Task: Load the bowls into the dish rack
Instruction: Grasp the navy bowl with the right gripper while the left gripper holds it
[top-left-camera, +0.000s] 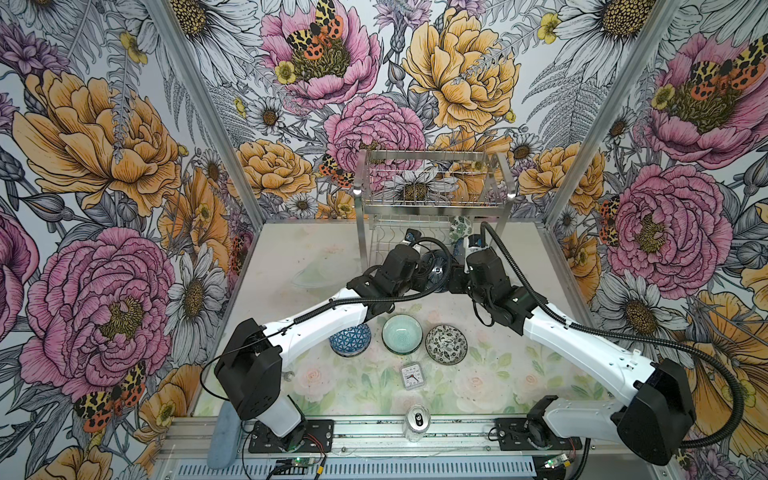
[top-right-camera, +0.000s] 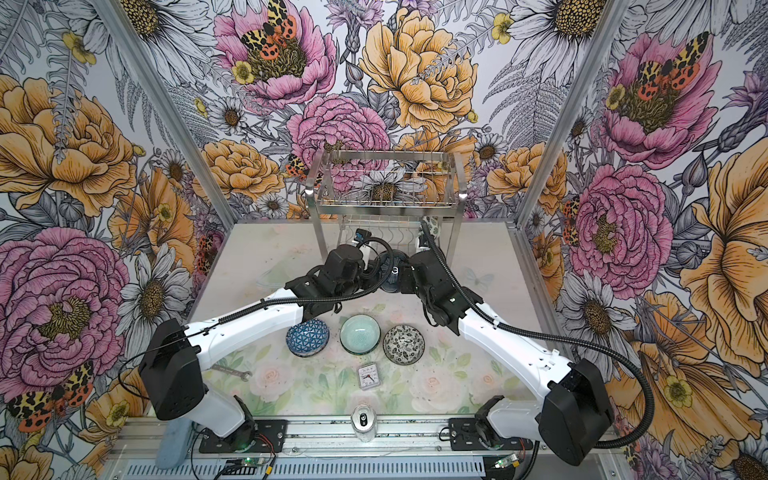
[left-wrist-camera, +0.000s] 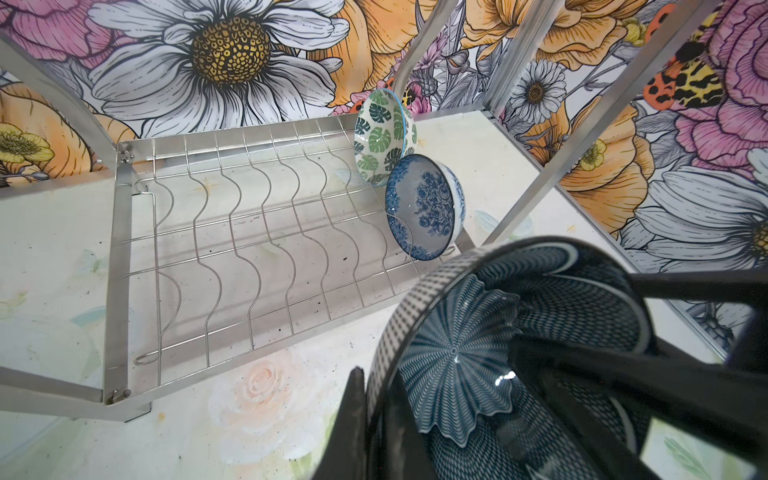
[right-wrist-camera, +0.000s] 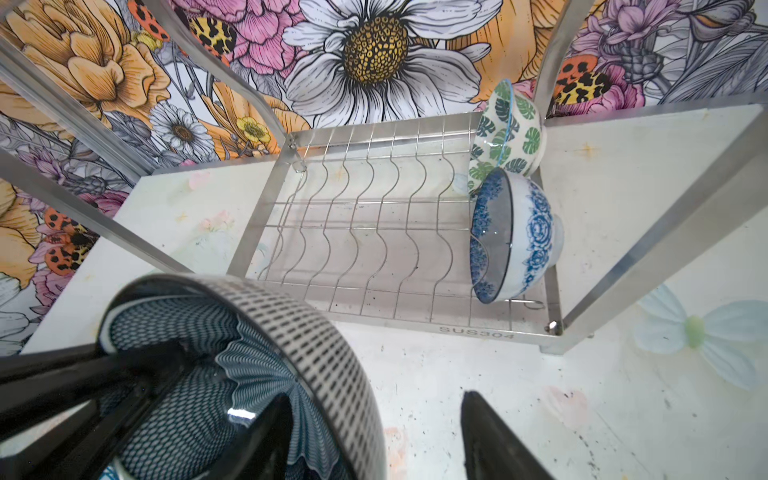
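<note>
Apparent handover before dish rack (left-wrist-camera: 120, 266): left gripper (left-wrist-camera: 374, 415) clamped on navy petal bowl (left-wrist-camera: 457, 357); right gripper (right-wrist-camera: 374, 399) jaws apart astride rim, should close next.

i'm driving a lab test booth: floral printed walls (top-left-camera: 104, 166) on aluminium posts (top-left-camera: 208, 104) stand behind and beside the dish rack (top-left-camera: 432, 183), a bolted mounting rail (top-left-camera: 365, 436) opposite it

Six bowls (top-left-camera: 402, 339): three on the tabletop (top-left-camera: 291, 249), two in the single dish rack (top-left-camera: 432, 203), one navy bowl (left-wrist-camera: 457, 361); one clock (top-left-camera: 412, 377), one can (top-left-camera: 417, 422).
</note>
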